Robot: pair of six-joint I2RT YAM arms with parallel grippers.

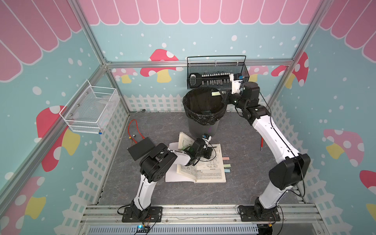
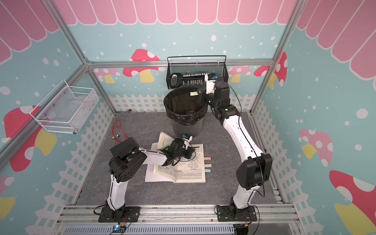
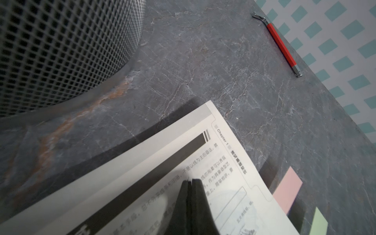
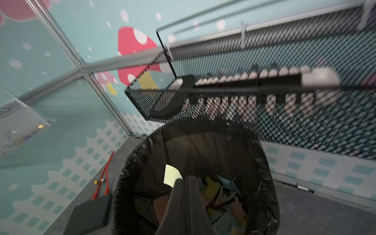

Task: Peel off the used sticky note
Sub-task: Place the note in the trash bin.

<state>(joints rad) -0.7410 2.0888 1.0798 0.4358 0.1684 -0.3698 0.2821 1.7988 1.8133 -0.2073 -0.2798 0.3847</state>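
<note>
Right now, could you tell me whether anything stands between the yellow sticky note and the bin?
Nothing visible does: the right tool, shut on the sticky note, holds it over the open mouth of the bin.

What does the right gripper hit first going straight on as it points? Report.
Probably the far wall of the black bin liner: the right gripper, shut on the yellow sticky note, points across its mouth. Depth is unclear; it might clear the rim and reach the mesh basket.

Black mesh basket [image 1: 213,68] on back wall, white wire basket [image 1: 85,120] on side wall, red-handled tool [image 3: 281,43], black box [image 1: 140,149]
</note>
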